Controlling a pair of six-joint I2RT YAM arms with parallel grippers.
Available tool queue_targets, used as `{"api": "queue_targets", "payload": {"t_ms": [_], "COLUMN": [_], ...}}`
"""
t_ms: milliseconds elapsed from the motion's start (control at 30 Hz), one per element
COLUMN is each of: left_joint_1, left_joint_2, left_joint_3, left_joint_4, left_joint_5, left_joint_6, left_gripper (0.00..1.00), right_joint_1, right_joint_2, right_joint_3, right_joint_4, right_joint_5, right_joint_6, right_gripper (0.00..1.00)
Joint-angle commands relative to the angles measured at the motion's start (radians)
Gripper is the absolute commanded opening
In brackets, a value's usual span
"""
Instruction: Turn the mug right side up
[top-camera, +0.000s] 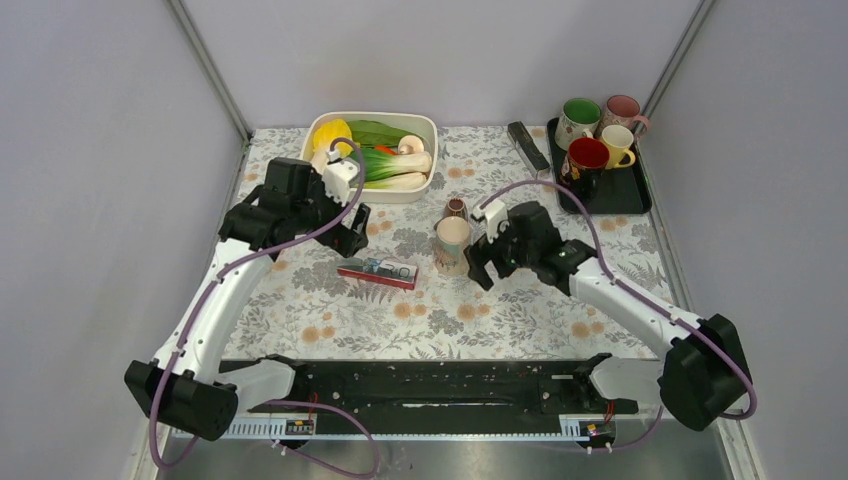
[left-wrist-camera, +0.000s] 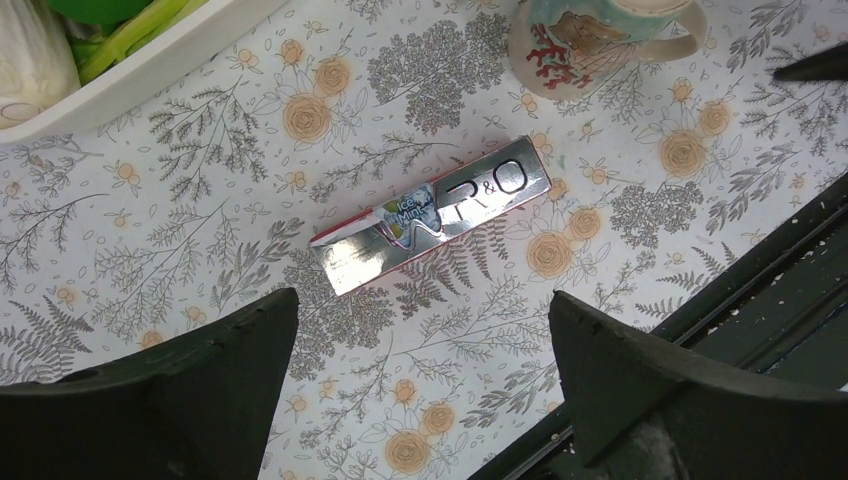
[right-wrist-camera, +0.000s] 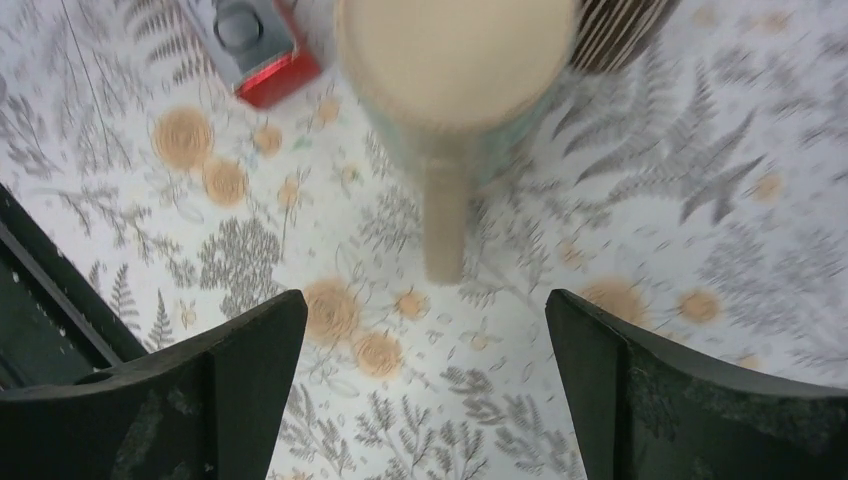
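The mug (top-camera: 452, 243) stands on the tabletop (top-camera: 520, 310)
It sits just ahead of the right gripper (right-wrist-camera: 422, 300), which is spread wide and empty, as is the left gripper (left-wrist-camera: 420, 300). The white dish (top-camera: 425, 125) holds vegetables (top-camera: 385, 160); the black tray (top-camera: 620, 200) holds four cups (top-camera: 585, 155).

The place was a laboratory test cell. Plain grey wall panels (top-camera: 90, 150) enclosed a floral tablecloth (top-camera: 500, 320) bearing a white rectangular vegetable dish (top-camera: 433, 140) and a black tray of mugs (top-camera: 620, 197).

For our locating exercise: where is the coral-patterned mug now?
Top view: the mug sits mid-table, between the toothpaste box and the right gripper, with a small striped cup just behind it.
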Motion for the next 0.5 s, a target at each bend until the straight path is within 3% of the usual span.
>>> {"api": "queue_targets", "payload": {"t_ms": [0,167,333,467], "left_joint_1": [0.006,0.005,0.007,0.007], "left_joint_2": [-0.046,-0.056,-0.072,-0.081], "left_joint_3": [0.021,0.005,-0.010,-0.022], "left_joint_4": [0.029,0.034,0.040,0.048], "left_joint_5": [0.052,0.052,0.035,0.024], "left_joint_6": [-0.020,-0.021,-0.021,-0.019], "left_gripper": [0.99,0.99,0.99,0.99], "right_joint_1": [0.081,0.102,0.111,0.112], "right_joint_2": [-0.033,0.049,0.205,0.249], "right_joint_3": [-0.095,-0.156,-0.093,-0.083], "right_joint_4": [0.023,0.224,0.265,0.302], "right_joint_5": [0.134,0.205,0.239,0.232], "right_joint_6": [0.083,0.167,0.213,0.201], "right_gripper": [1.00,1.00,0.99,0.89]}}
